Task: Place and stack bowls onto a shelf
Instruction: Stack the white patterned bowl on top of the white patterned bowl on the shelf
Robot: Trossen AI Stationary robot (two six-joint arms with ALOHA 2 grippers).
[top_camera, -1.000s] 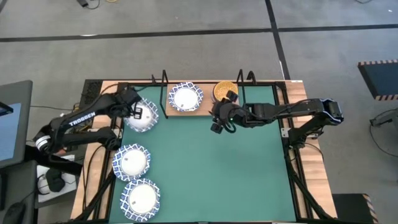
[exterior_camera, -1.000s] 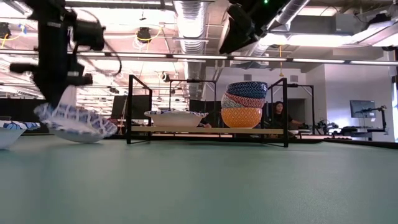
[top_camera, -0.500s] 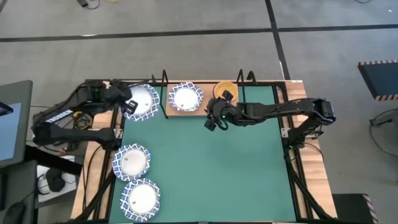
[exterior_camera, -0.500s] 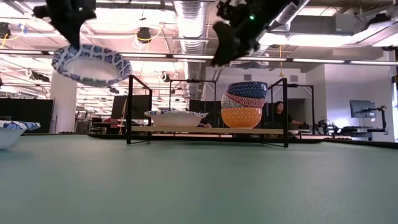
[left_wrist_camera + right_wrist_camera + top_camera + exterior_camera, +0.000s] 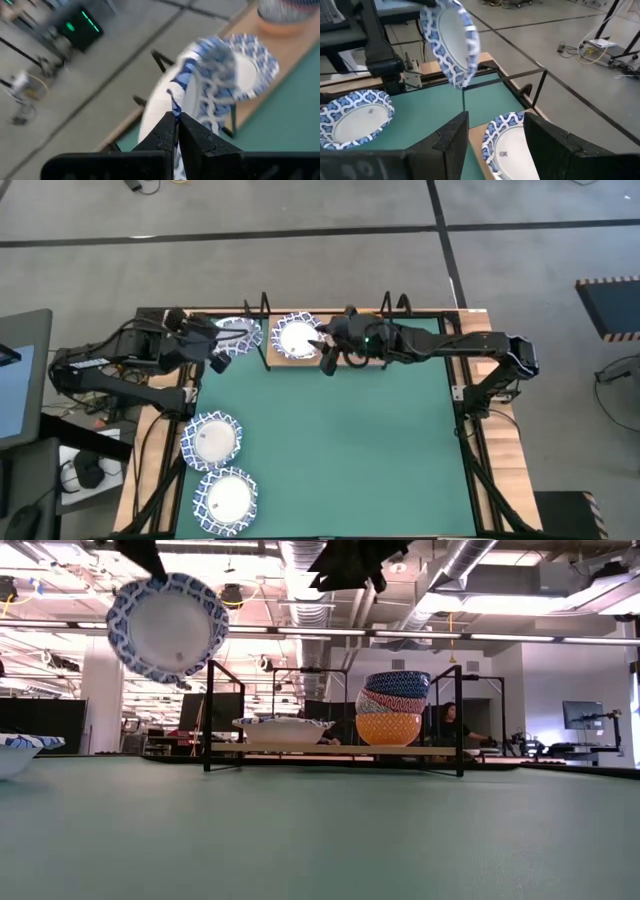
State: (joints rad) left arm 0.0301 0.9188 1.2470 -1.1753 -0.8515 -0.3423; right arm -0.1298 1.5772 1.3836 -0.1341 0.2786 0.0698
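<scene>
My left gripper point(image 5: 224, 342) is shut on a large white bowl with a blue lattice rim point(image 5: 240, 332), held in the air just left of the shelf point(image 5: 345, 363). A second large bowl point(image 5: 298, 337) rests on its base on the left half of the shelf's light-wood board. The stack of small bowls point(image 5: 392, 708) stands on the right half, orange at the bottom and dark on top. My right gripper point(image 5: 495, 145) hovers open above the shelf, beside the bowl resting there point(image 5: 512, 145), and touches nothing. My left gripper pinches the bowl's rim point(image 5: 174, 107) between its two fingers, one on the inside and one on the outside. It comes at the rim from above and from the table's left. The bowl point(image 5: 167, 625) is lifted clear and tipped nearly on edge, its white inside toward the near edge.
Two more large lattice bowls point(image 5: 212, 440) point(image 5: 227, 498) sit on the green mat near the left edge; one shows in the low view point(image 5: 15, 752). Black wire supports point(image 5: 210, 715) stand at the shelf's ends. The mat's middle and right side point(image 5: 380, 450) hold nothing.
My left gripper lifted the bowl off the mat and carried it up and toward the far edge, near the shelf's left end. The bowl tipped from roughly level to nearly on edge. My right gripper rose and moved left and toward the far edge, over the shelf.
</scene>
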